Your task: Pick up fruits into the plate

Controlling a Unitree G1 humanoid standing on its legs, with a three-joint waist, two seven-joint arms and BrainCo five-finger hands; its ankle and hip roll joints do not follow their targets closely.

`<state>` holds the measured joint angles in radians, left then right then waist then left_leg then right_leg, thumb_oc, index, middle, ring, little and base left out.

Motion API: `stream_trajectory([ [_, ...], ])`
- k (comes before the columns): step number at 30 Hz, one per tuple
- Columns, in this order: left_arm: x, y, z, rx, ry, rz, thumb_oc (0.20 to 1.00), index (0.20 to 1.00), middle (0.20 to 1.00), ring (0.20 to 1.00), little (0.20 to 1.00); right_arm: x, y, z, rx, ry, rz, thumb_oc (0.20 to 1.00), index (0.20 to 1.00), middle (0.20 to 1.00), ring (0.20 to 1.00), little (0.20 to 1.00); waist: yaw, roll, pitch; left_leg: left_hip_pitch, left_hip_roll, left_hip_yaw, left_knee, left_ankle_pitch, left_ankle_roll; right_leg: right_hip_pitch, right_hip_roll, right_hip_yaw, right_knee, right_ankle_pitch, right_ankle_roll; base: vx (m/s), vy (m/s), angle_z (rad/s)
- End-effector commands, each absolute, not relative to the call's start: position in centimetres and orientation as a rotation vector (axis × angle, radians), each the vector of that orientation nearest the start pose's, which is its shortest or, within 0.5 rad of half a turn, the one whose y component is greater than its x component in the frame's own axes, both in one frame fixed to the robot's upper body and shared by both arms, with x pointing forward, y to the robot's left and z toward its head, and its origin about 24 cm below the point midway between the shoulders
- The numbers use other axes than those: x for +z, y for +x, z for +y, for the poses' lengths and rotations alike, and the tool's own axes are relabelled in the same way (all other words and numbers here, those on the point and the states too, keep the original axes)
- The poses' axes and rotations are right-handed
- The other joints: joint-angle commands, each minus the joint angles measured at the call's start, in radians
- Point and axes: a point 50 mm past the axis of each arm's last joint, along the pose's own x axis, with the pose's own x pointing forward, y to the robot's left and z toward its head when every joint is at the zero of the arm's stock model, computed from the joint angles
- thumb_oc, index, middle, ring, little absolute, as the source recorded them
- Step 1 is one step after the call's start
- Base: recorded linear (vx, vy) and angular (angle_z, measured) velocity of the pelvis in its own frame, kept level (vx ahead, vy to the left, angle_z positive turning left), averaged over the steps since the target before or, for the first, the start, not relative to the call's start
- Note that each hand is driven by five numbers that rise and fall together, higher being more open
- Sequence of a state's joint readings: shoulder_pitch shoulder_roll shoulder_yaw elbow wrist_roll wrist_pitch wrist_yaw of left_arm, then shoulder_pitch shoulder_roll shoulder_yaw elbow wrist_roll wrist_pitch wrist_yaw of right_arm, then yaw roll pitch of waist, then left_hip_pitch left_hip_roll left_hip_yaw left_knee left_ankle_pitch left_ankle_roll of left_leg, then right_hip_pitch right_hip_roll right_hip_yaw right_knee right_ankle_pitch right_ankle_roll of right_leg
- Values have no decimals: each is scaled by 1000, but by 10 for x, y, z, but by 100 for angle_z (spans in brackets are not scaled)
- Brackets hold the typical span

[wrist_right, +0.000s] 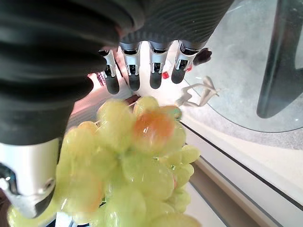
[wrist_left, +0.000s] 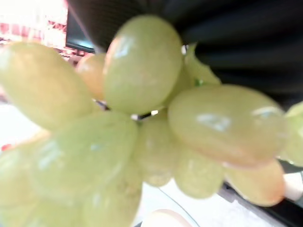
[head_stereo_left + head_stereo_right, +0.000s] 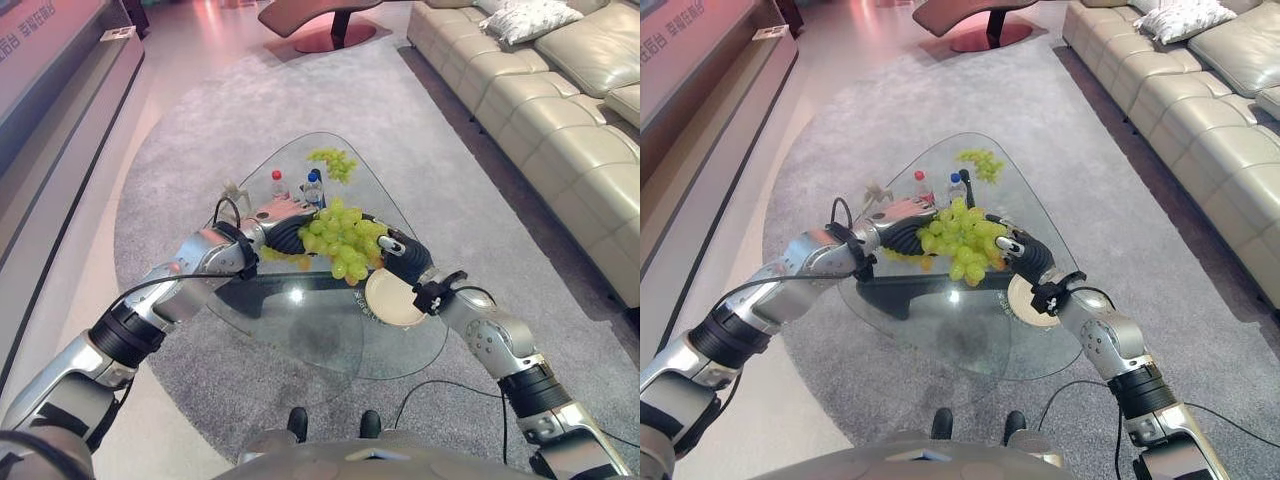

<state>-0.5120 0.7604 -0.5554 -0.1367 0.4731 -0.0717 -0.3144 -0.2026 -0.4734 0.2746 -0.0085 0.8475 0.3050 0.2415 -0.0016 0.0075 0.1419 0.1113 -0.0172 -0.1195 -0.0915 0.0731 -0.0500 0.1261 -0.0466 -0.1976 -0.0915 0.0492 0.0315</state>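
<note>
Grey carpet (image 3: pixel 200 140) underfoot, cream sofa (image 3: pixel 560 110) along the right with a patterned cushion (image 3: pixel 535 20), red-brown lounge piece (image 3: pixel 320 20) at the far end; glass counter (image 3: pixel 300 320) of rounded triangular outline in the middle, dark base showing through it.

Hard to make out: left hand (image 3: pixel 902 236) mostly buried behind the large bunch of green grapes (image 3: pixel 340 242), fingers hidden, so cannot tell whether curled or straight; in the left wrist view only grapes (image 2: pixel 142 123) pressed close against the dark ribbed cover, no fingers seen. Right hand (image 3: pixel 398 252) on the opposite side of the same bunch; in its own wrist view fingers (image 1: pixel 132 71) straight and spread in a row beyond the grapes (image 1: pixel 137 170), thumb close against the bunch at one side; whether the thumb presses into the fruit, cannot tell. Bunch raised between both hands above the counter, its lower grapes hanging well above the level of the plate.

Containers: pale round plate (image 3: pixel 392 298) on the counter near the right edge, partly covered by the right wrist, visible part bare. Second, smaller bunch of grapes (image 3: pixel 333 162) lying on the glass at the far corner, well apart from the plate. Two small bottles (image 3: pixel 297 186) standing between that bunch and the hands, one red-capped, one blue-capped; contents unclear. Small pale figurine (image 3: pixel 236 192) near the left edge, shape indistinct.
</note>
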Motion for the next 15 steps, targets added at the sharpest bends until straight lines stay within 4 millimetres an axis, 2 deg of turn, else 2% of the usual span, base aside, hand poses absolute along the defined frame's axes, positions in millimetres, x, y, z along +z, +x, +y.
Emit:
stream_trajectory([
  [1,178,289,98,-746,1434,-607,200,200,200,200,200,95,276,-124,720,335,154,1000,1000,1000,1000,1000,24,-26,-60,37,-13,117,37,-117,18,17,-33,8,30,-31,77,0,0,0],
  [6,180,288,92,-777,1469,-617,200,200,200,200,200,100,279,-115,772,302,172,1000,1000,1000,1000,1000,26,-30,-60,44,-13,118,35,-121,19,25,-31,9,26,-32,76,0,0,0],
  [15,184,291,96,-756,1520,-597,200,200,200,200,200,101,274,-110,843,221,218,1000,1000,1000,1000,1000,24,-31,-58,49,-13,122,34,-121,18,29,-30,13,22,-34,75,0,0,0],
])
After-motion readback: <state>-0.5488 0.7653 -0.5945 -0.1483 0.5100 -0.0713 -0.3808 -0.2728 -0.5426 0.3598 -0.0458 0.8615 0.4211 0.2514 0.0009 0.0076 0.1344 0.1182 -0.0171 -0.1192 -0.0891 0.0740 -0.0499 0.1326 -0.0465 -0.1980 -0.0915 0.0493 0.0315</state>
